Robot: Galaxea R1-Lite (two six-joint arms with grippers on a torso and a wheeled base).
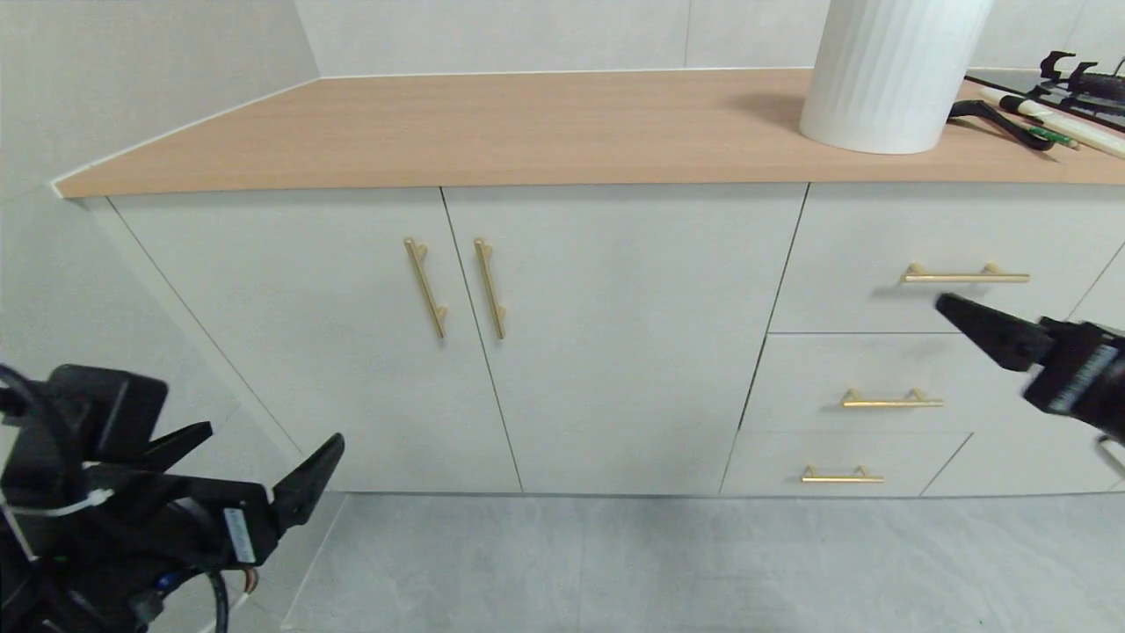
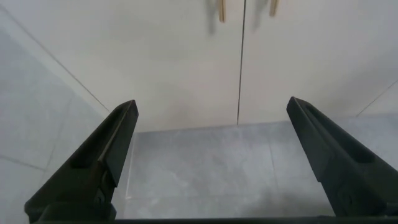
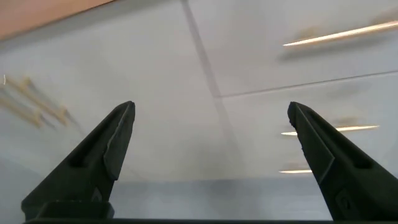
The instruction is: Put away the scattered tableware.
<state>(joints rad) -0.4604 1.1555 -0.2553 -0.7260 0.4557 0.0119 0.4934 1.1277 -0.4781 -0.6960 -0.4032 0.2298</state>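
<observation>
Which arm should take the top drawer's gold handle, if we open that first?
Right, probably. The right gripper is open just below the top drawer handle. The left gripper, also open, is low near the floor, over by the double doors.

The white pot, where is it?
In the head view, the white pot stands on the counter, on the right side, just left of the utensils.

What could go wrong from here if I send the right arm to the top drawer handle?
1. The open right gripper appears close to the top drawer handle. The bar is thin, so a slightly off approach might slip past it or hit the drawer front.
2. The utensils lie beside the white ribbed container, so a later reach could bump it.
</observation>
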